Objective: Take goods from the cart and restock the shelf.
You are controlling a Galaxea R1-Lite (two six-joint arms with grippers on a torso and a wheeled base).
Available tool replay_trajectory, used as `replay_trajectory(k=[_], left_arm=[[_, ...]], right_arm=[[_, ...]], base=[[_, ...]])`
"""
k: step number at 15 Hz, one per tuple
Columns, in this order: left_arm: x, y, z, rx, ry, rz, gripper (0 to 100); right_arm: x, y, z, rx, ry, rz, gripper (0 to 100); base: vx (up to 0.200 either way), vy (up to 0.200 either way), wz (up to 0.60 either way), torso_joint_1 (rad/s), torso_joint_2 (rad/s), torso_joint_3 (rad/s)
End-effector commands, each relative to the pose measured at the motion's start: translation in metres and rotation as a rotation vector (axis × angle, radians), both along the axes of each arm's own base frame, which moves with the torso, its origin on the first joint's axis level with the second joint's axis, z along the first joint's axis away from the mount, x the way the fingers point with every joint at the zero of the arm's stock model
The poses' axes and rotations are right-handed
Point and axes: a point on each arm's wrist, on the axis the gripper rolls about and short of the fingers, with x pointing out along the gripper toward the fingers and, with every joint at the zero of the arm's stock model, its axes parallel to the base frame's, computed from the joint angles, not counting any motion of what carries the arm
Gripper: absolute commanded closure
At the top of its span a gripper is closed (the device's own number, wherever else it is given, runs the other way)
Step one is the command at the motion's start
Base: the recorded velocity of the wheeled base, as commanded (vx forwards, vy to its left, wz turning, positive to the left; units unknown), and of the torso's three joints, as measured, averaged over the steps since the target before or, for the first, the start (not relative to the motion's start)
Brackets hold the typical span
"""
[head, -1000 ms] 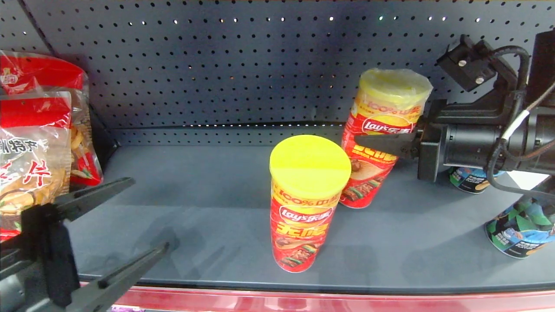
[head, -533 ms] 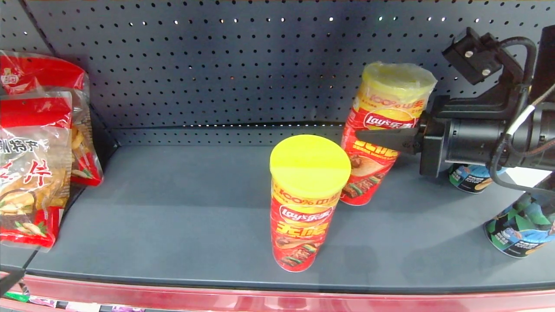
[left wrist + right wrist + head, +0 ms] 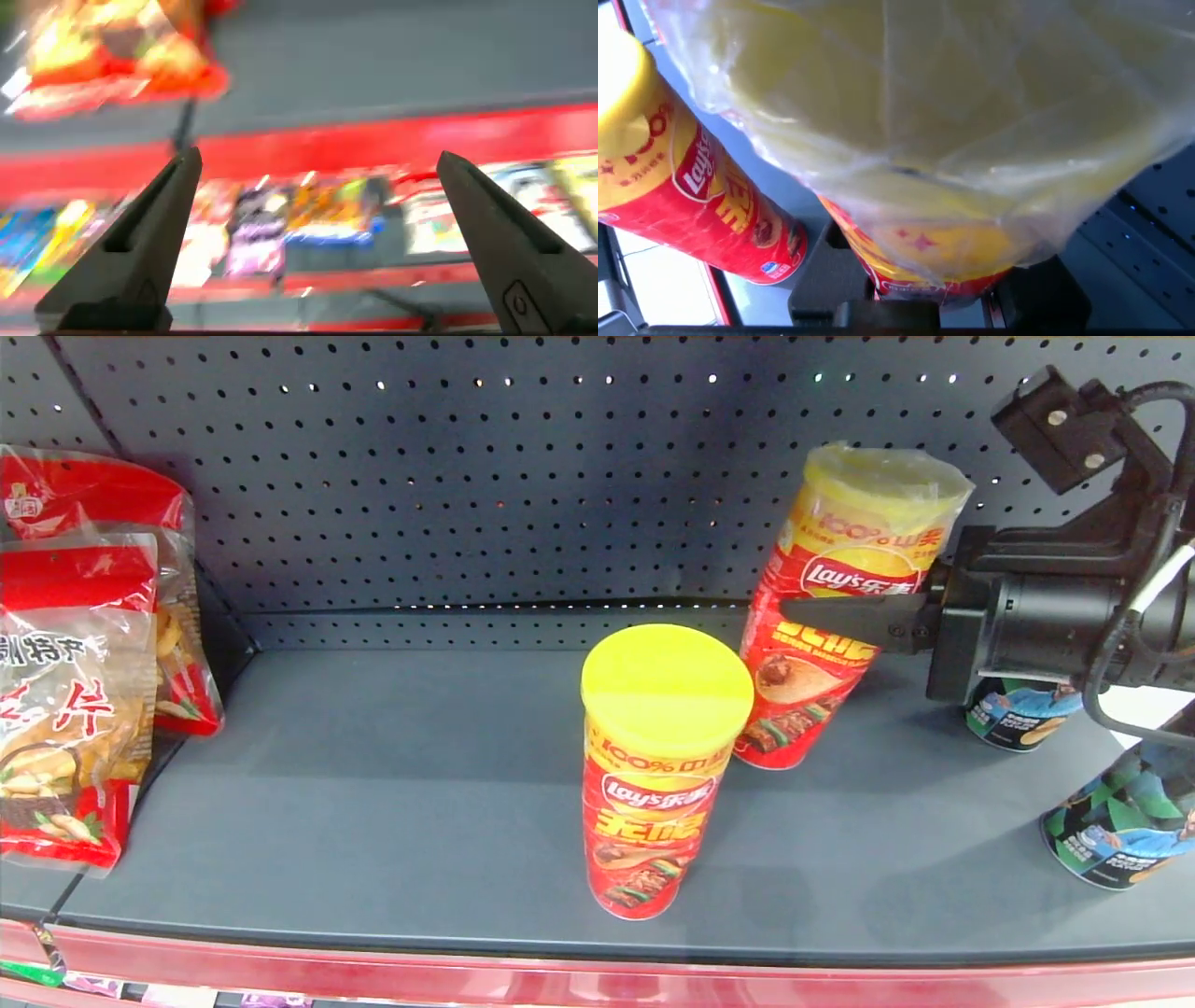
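A red chip can with a yellow lid [image 3: 665, 765] stands upright at the middle front of the grey shelf [image 3: 392, 803]. A second such can [image 3: 864, 523], its lid under clear film, hangs tilted behind and to the right of the first, its base just above the shelf. My right gripper [image 3: 822, 609] is shut on its middle from the right side. In the right wrist view the held can's film-covered lid [image 3: 924, 121] is close up, with the standing can [image 3: 691, 196] beside it. My left gripper [image 3: 318, 243] is open and holds nothing, low in front of the shelf's red front edge [image 3: 374, 140].
Red snack bags [image 3: 75, 644] crowd the shelf's left end. Two dark blue-green cans [image 3: 1120, 831] [image 3: 1022, 709] stand at the right, below my right arm. A pegboard wall [image 3: 467, 476] closes the back. Packaged goods [image 3: 308, 210] fill the shelf below.
My left gripper has dropped out of the head view. My right gripper has lifted the held can a little, and it leans more.
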Motion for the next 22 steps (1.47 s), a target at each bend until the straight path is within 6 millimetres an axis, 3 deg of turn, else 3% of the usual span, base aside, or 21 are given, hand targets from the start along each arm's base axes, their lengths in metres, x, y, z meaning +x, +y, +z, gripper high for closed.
replay_trajectory(k=[1, 3, 4, 7, 10, 15, 22], left_arm=[[0.0, 0.0, -0.01, -0.003, 0.014, 0.082, 0], [0.003, 0.0, -0.011, -0.002, 0.052, 0.12, 0], [0.003, -0.002, -0.011, -0.019, 0.043, 0.059, 0], [-0.006, -0.002, -0.015, -0.074, -0.068, 0.067, 0], [-0.002, -0.004, -0.018, -0.042, -0.108, 0.004, 0], [-0.001, -0.005, -0.023, -0.148, -0.086, -0.058, 0], [-0.001, -0.005, -0.023, -0.129, -0.087, -0.053, 0]], right_arm=[[-0.003, -0.002, 0.002, 0.005, -0.01, -0.001, 100], [-0.003, -0.002, 0.001, 0.002, -0.004, -0.001, 100], [-0.005, -0.004, 0.001, 0.004, -0.007, -0.003, 100], [-0.004, -0.006, 0.0, 0.003, -0.006, -0.013, 100], [-0.004, -0.006, 0.0, 0.004, -0.005, -0.015, 100], [-0.004, -0.007, -0.003, -0.001, 0.005, -0.018, 100], [0.009, -0.003, -0.012, -0.021, 0.037, -0.021, 100]], base=[[0.0, 0.0, 0.0, 0.0, 0.0, 0.0], [0.0, 0.0, 0.0, 0.0, 0.0, 0.0], [0.0, 0.0, 0.0, 0.0, 0.0, 0.0], [0.0, 0.0, 0.0, 0.0, 0.0, 0.0], [0.0, 0.0, 0.0, 0.0, 0.0, 0.0], [0.0, 0.0, 0.0, 0.0, 0.0, 0.0], [0.0, 0.0, 0.0, 0.0, 0.0, 0.0]])
